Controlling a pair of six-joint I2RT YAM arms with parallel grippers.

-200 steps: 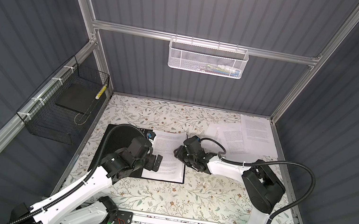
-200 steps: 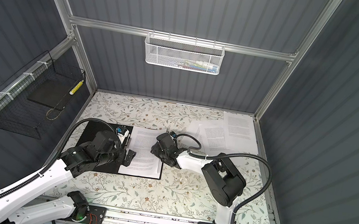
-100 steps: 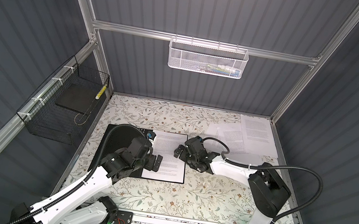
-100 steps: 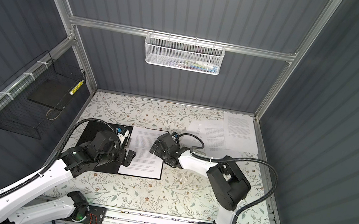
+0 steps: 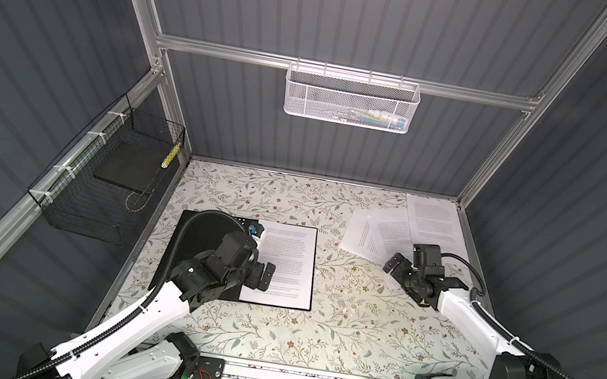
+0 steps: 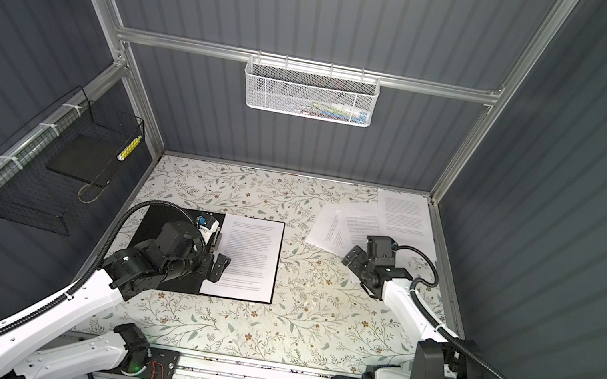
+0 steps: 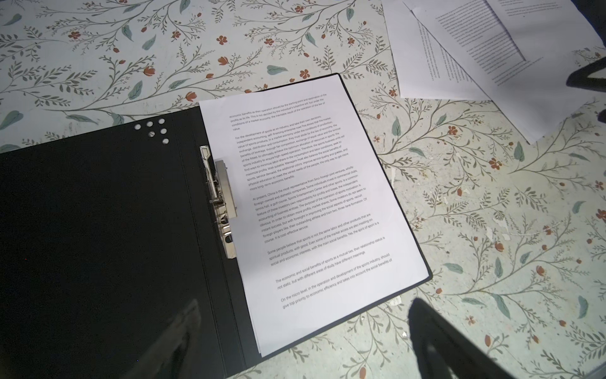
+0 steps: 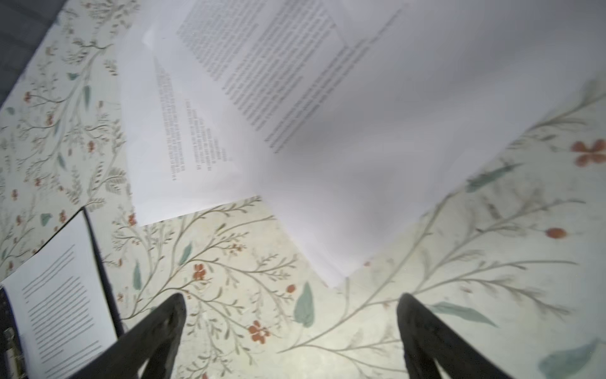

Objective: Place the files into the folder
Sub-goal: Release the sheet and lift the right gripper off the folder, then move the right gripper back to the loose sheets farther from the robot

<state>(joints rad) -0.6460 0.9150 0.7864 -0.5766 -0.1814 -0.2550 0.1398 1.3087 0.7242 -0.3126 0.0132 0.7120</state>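
A few files (image 5: 391,231), thin white printed sheets, lay overlapped on the floral bench (image 5: 331,330) near its far right corner, one more sheet (image 7: 311,203) sat flat inside the open black folder (image 7: 98,229) beside its metal clip (image 7: 223,197), and the left pincer (image 7: 303,308) and right pincer (image 8: 292,298) both gaped wide, gripping nothing.

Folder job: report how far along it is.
Done: one sheet lies in the open folder. In hand: nothing; the left gripper and right gripper are both open and empty, the right one by the loose sheets. Left: those sheets must go in.
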